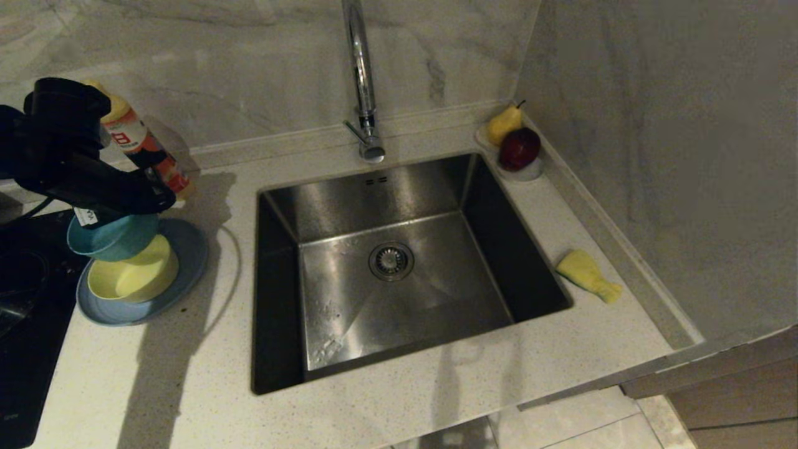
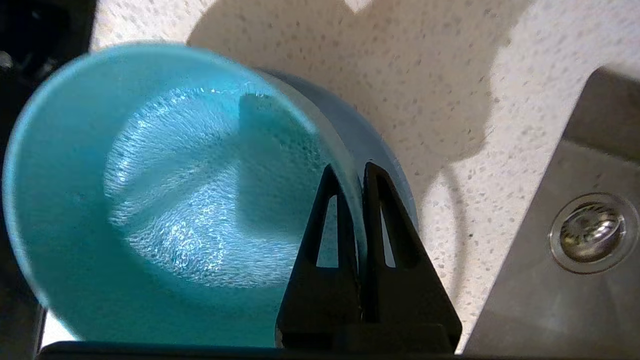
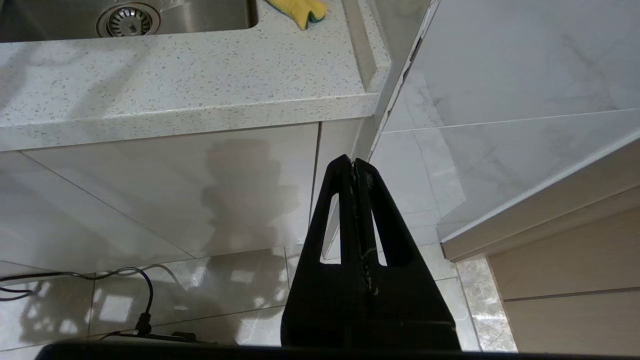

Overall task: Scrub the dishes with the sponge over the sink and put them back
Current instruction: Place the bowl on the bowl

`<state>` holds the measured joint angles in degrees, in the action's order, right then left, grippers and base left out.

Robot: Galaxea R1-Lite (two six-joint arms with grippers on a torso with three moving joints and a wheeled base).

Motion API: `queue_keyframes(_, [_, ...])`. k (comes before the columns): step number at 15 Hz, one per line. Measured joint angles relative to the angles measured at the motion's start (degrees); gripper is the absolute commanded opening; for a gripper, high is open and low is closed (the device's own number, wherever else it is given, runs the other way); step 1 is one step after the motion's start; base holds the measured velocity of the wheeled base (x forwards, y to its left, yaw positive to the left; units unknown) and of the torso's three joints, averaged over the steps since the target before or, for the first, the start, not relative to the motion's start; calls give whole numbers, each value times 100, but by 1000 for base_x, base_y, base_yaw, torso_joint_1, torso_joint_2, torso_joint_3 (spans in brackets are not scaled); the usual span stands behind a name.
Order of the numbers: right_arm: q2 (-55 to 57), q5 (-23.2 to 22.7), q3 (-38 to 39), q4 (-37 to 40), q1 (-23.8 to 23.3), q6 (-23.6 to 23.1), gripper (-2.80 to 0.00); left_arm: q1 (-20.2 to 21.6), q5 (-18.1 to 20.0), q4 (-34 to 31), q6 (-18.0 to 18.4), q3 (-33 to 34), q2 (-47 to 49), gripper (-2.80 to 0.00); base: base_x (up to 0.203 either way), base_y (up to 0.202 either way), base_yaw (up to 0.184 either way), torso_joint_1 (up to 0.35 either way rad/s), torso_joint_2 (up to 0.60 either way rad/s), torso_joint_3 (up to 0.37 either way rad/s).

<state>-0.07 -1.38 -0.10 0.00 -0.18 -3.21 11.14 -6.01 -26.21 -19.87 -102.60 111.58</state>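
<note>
Three dishes sit left of the sink [image 1: 399, 262]: the teal bowl [image 1: 112, 236] is tilted above the yellow bowl [image 1: 134, 274], which rests on the light-blue plate [image 1: 187, 249]. Left gripper [image 2: 352, 172] pinches the teal bowl's rim, one finger inside, one outside. Right gripper [image 3: 354, 162] hangs below the counter edge, jaws pressed together, empty. Sponge [image 1: 588, 275] lies on the counter right of the sink.

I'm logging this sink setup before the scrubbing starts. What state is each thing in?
left gripper: shut on the teal bowl's rim
teal bowl: held above the yellow bowl
yellow bowl: upright on the plate
plate: flat on the counter
sponge: lying untouched beside the sink
sink: holds no dishes
right gripper: shut, parked below counter level
</note>
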Motion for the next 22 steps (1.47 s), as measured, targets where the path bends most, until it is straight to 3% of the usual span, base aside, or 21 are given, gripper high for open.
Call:
queue_keyframes(7, [0,0,0,0,-2,-1,-280,-1,15,6,-22,252,44,-280,0,0,0,0,0,0])
queue_keyframes(15, [0,0,0,0,0,1,-280,-33,1,-79,-94,108,-232,-280,0,0,0,0,0,0])
queue_keyframes(22, [0,0,0,0,0,-1,-280,-44,-1,-13,-34,934,-472,-280,0,0,0,0,0,0])
